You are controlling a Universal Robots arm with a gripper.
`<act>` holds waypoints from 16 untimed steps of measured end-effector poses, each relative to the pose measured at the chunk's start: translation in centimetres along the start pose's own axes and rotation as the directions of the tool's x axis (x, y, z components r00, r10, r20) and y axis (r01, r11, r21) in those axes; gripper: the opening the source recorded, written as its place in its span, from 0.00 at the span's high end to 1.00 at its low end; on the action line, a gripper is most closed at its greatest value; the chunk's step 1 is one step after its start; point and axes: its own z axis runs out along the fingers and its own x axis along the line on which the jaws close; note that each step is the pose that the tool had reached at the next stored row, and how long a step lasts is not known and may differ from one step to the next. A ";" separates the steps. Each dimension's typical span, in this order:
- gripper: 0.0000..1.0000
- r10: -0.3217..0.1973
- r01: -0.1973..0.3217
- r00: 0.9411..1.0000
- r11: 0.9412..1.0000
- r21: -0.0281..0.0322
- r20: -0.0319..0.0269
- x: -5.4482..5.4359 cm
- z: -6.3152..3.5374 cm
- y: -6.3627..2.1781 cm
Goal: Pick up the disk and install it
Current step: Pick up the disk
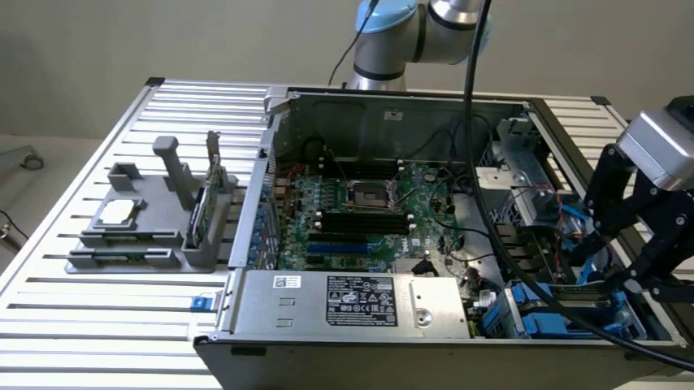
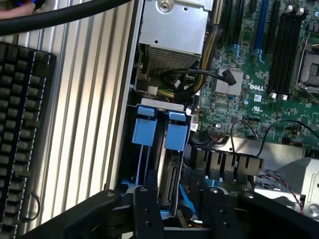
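Ribbed table (image 1: pixel 97 325), open computer case (image 1: pixel 379 99). My jaws at case's 4 o'clock, apart, straddling disk (image 2: pixel 169 177) in drive bay (image 2: pixel 160 102); long axis runs away from them.

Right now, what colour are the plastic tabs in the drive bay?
Light blue tabs, clearest in the wrist view.
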 end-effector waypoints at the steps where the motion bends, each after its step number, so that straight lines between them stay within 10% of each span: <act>1: 0.58 0.000 0.000 1.000 1.000 0.000 0.002 0.0 -0.01 0.00; 16: 0.52 0.000 0.000 1.000 1.000 0.000 0.003 0.0 -0.02 -0.02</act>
